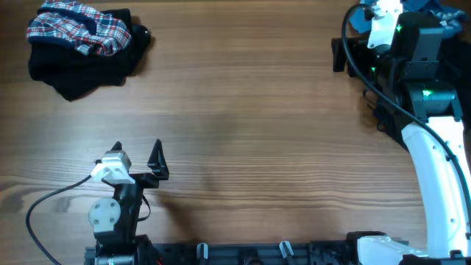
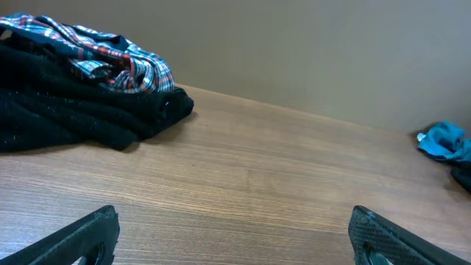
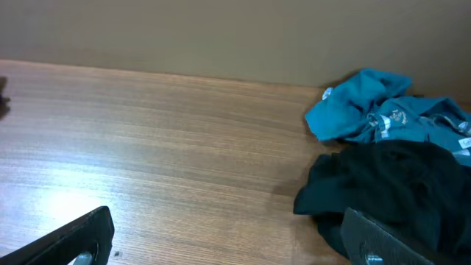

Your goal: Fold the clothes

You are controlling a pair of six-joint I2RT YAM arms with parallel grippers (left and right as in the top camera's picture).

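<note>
Here, far-left heap: we find the plaid garment [image 1: 77, 28], red, navy and white, crumpled on top of a black garment [image 1: 81, 70]. Both lie bunched and unfolded in the table's far left corner.
Left gripper: at the near left we see the left gripper [image 1: 137, 146] with its two fingers spread wide and nothing between them. It points toward the far edge, well apart from the heap.
Table: the wood-grain table [image 1: 250, 110] runs between the two arms.
Right gripper: at the far right, the right gripper [image 3: 232, 246] holds its fingers spread wide, gripping nothing. From its wrist view one finger overlaps the near edge of a second black garment [image 3: 383, 191]; we cannot tell whether they touch.
Far-right heap: a blue garment [image 3: 375, 110] lies crumpled by the far edge, touching the second black garment, which sits just nearer. Neither is folded.
</note>
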